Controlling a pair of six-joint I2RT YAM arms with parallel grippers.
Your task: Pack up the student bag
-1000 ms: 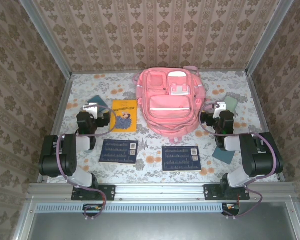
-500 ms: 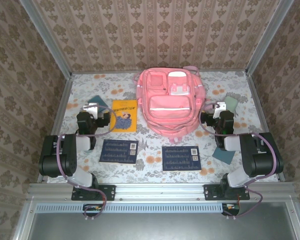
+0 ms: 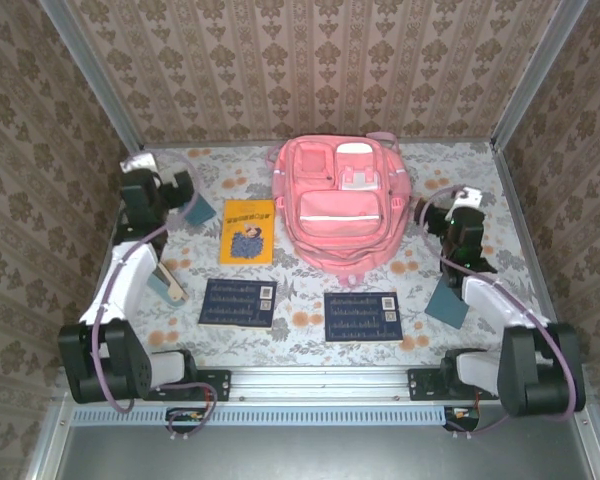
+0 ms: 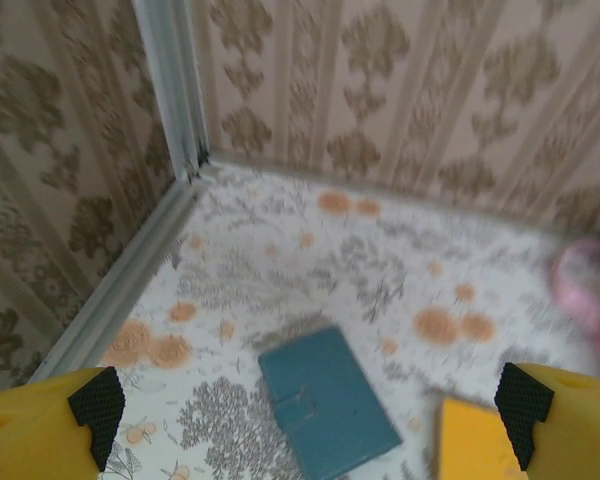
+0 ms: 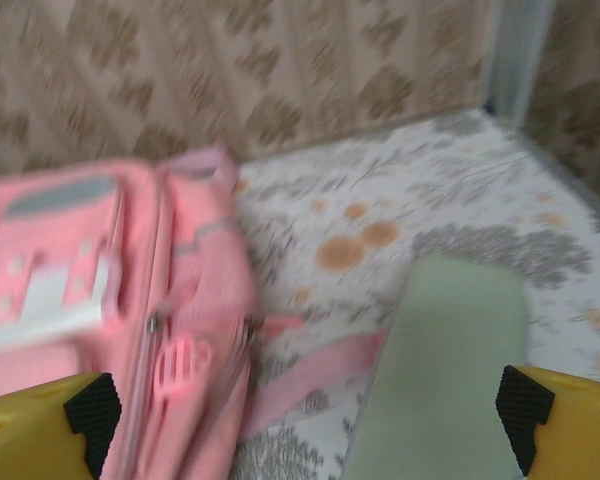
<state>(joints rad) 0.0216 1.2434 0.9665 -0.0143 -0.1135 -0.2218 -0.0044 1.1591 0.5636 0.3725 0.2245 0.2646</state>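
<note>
Here, at the far left of the table (image 3: 300, 340), the left gripper (image 4: 310, 400) hangs over the corner with its fingers spread wide and nothing between them. A blue wallet (image 4: 330, 420) lies on the cloth directly below it. Just beside the wallet is the yellow book (image 3: 248, 231). Nearer the arm bases lie the left dark blue book (image 3: 238, 302) and the right dark blue book (image 3: 361, 317), both flat and well apart from either gripper.

The student bag (image 3: 342, 215) lies front-up at the far middle of the table, between the two arms. Its front pockets look zipped. I cannot tell whether the main compartment is open.

On the right, the right gripper (image 5: 308, 405) is also spread wide and empty, over the gap between the bag's side and a pale green case (image 5: 440, 370). That wrist view is blurred, so the loose pink strap (image 5: 320, 362) under the gripper may be nearer than it looks.

Packing appears not yet begun. The main risks, as I judge them:
- A finger could catch the strap and drag the soft bag askew.
- A tug on a zip could bunch the fabric instead of opening it.
- The thin, flat books and wallet offer little edge to pinch, so a grasp may slip or shove them across the cloth.
</note>
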